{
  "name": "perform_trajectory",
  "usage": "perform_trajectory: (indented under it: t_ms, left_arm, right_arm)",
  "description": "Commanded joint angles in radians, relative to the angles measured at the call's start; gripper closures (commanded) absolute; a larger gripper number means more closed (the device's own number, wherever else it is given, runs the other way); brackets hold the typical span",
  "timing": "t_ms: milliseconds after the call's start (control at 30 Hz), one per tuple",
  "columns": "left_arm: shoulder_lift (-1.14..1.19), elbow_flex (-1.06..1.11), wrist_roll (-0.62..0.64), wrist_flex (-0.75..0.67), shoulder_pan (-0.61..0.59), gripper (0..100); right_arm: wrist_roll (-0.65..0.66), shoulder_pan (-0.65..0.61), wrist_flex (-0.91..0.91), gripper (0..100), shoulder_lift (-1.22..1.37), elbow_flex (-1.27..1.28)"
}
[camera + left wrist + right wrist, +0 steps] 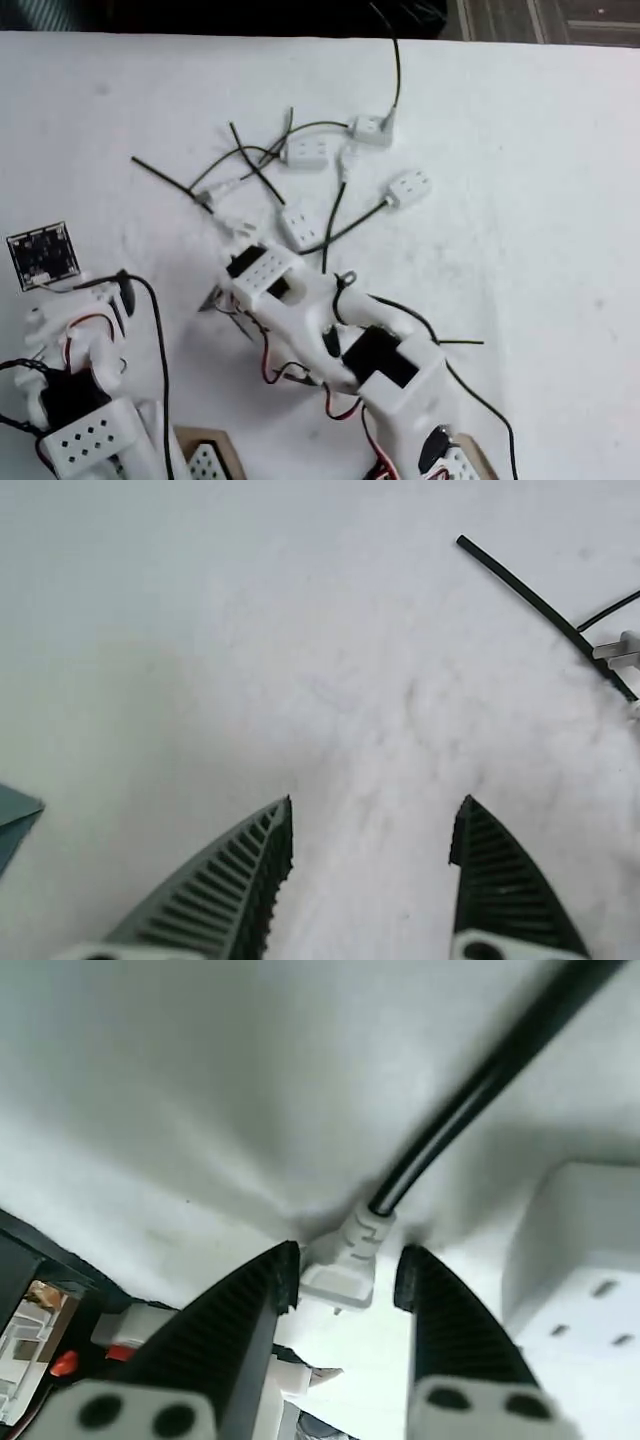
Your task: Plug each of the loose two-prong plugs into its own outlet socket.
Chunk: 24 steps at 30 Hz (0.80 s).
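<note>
While R gripper (347,1252) straddles plug (338,1280) in wrist cam, L gripper (376,802) agape

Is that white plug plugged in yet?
Out. The white plug sits between the fingers of the right end effector, apart from the outlet socket.

We see a white table (540,230) with a loose tangle near its far middle. 4 white outlet sockets lie there: the farthest socket (370,128), whose black cord (397,70) runs off the far edge; a second socket (307,150) just beside it; a third socket (409,187) set apart; and the nearest socket (299,225). Thin black cords cross between them. A loose white plug (346,160) lies among the sockets. Another plug (206,198) lies at the tangle's outer edge, just beside a straight cord end (160,173). A small square black board (42,252) lies well apart.
</note>
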Motion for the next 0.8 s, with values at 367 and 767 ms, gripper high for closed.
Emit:
perform_trajectory:
  t_ms: [367,767]
  left_arm:
    - [-0.008,-0.005,-0.009,-0.015,-0.005,74]
    - [-0.008,-0.005,-0.008,-0.015,-0.005,74]
  right_arm:
    - [0.002,-0.007,0.068,98.1,-0.34,-0.018]
    - [-0.006,0.07,0.054,98.1,-0.748,-0.018]
